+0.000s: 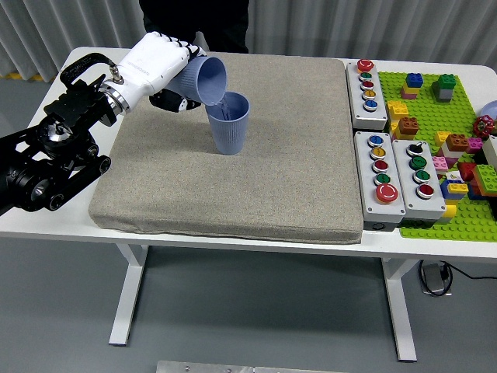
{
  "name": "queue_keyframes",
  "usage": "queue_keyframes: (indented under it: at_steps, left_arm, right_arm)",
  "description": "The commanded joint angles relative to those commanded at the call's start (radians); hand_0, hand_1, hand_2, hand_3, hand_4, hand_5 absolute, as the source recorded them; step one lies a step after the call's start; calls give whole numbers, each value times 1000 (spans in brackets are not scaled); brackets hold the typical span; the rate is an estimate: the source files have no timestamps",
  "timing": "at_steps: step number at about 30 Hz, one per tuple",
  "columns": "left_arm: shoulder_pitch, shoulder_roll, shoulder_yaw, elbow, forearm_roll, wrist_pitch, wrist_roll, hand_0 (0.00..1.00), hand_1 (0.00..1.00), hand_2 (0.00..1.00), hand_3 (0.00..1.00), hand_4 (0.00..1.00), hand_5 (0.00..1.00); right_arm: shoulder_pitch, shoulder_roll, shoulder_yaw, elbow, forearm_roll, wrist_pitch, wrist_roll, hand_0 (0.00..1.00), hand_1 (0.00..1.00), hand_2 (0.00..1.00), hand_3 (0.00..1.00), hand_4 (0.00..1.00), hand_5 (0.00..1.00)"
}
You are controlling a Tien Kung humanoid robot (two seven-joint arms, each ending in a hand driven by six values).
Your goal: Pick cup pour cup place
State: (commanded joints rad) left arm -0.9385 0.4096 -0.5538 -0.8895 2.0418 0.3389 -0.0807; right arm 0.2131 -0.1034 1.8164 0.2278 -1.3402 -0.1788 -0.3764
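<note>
Over the back left part of the mat, the left hand (159, 62), a smooth white shell with dark fingertips on a black jointed arm, is wrapped around a ribbed blue-grey cup (203, 80). Its fingers are curled closed on the cup's body, and the held cup is tipped nearly on its side, its round mouth facing right and down. The lower lip of that mouth sits just over the rim of a second cup (229, 123) of the same ribbed, tapered shape, which stands upright on the mat; whether the two rims touch cannot be told.

Both cups are over a thick rectangular pad (233, 148) of coarse grey-beige fabric with rounded, cushioned edges, which covers most of the white table (54, 225).

To the pad's right lie three pale grey button boxes (379, 167), together carrying round glossy buttons in red, green, yellow and blue. Beyond them a studded lime-green baseplate (435, 155) carries scattered blocky plastic bricks in many colours.

A person in dark clothing (198, 19) stands at the table's far side.
</note>
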Motion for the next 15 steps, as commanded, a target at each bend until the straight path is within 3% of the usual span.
queue_keyframes:
  at_steps: [15]
  left_arm:
    - [-13, -3, 22, 5, 60, 40, 30, 407, 483, 533, 535, 746, 155]
  right_arm:
    - [3, 0, 0, 0, 0, 0, 0, 693, 661, 614, 626, 4, 412]
